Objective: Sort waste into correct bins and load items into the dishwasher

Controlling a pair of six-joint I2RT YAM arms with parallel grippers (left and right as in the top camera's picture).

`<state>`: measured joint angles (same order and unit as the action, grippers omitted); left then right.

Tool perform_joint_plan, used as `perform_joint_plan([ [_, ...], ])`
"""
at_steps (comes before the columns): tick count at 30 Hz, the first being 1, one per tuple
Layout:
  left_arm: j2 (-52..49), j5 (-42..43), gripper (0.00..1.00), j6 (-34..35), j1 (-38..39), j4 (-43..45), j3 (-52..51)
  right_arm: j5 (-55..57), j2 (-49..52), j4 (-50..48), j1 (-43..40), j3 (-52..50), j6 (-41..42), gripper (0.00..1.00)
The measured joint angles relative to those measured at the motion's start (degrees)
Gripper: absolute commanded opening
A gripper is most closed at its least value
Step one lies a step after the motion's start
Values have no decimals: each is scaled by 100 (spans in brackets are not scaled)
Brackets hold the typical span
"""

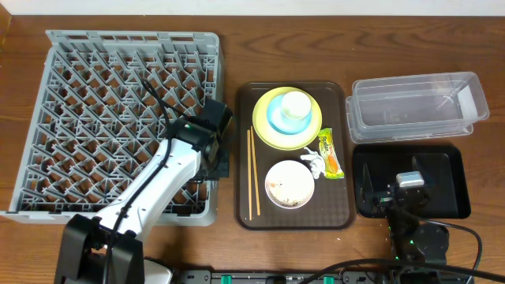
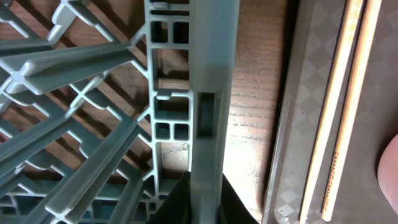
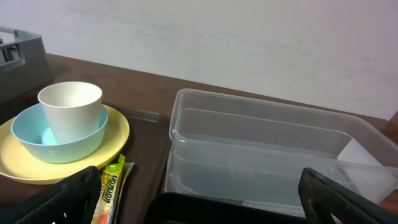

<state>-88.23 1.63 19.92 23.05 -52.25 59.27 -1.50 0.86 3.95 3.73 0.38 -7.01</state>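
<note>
My left gripper [image 1: 215, 162] is shut on the right wall of the grey dishwasher rack [image 1: 118, 118]; in the left wrist view the wall [image 2: 211, 93] runs between the black fingers. The chopsticks [image 1: 252, 173] lie on the brown tray beside it. A white cup [image 1: 296, 104] stands in a light blue bowl [image 1: 276, 118] on the yellow-green plate [image 1: 268, 130]. The white bowl [image 1: 289, 184] holds beige scraps, with a tissue [image 1: 310, 162] and a snack wrapper [image 1: 331, 153] next to it. My right gripper [image 1: 394, 185] hangs open and empty over the black tray [image 1: 454, 181].
The brown serving tray [image 1: 339, 217] sits mid-table between the rack and the bins. The clear tub [image 1: 414, 106] stands behind the black tray at the right. A strip of bare wood separates the rack wall from the brown tray.
</note>
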Motion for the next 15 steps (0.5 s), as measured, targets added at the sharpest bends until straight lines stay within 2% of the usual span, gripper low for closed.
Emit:
perform_joint_plan([
  [15, 11, 127, 8, -31, 26, -229, 2, 0, 0, 2, 0, 0, 0, 99],
])
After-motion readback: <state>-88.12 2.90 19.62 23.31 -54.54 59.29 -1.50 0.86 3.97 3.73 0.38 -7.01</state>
